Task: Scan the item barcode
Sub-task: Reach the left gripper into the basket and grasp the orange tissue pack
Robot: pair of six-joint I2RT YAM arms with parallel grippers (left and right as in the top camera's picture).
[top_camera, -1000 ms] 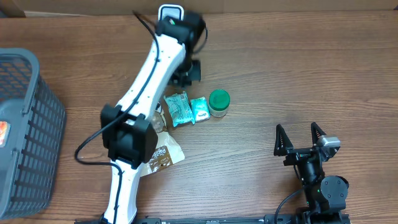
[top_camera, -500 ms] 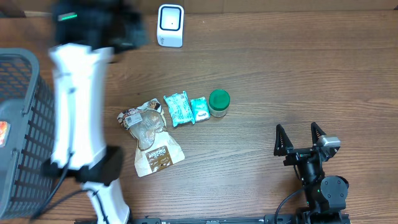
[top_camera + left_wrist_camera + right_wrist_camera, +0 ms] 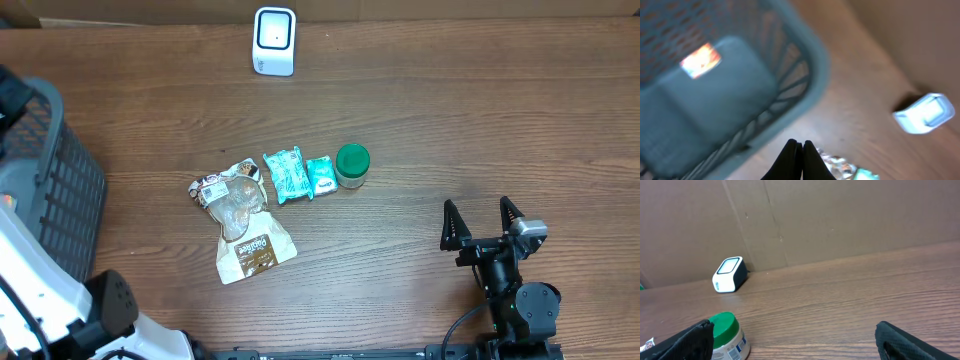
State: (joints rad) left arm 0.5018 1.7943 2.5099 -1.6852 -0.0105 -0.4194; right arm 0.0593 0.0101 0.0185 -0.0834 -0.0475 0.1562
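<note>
The white barcode scanner (image 3: 273, 40) stands at the back of the table and also shows in the left wrist view as a blurred scanner (image 3: 925, 114). Several items lie mid-table: a clear snack bag (image 3: 238, 203), a brown packet (image 3: 256, 256), two teal packets (image 3: 285, 175) and a green-lidded jar (image 3: 352, 165). My left gripper (image 3: 796, 150) is shut with nothing in it, above the rim of the grey basket (image 3: 805, 75). My right gripper (image 3: 483, 222) rests open at the front right, with the jar (image 3: 727, 335) well away to its back left.
The basket (image 3: 55, 185) fills the left edge of the table and holds a flat thing with an orange label (image 3: 700, 60). My left arm's white link (image 3: 40, 290) crosses the lower-left corner. A brown cardboard wall (image 3: 840, 220) backs the table.
My left arm swung from the scanner at the back leftward to above the basket. The items on the table and the right arm have not moved.
</note>
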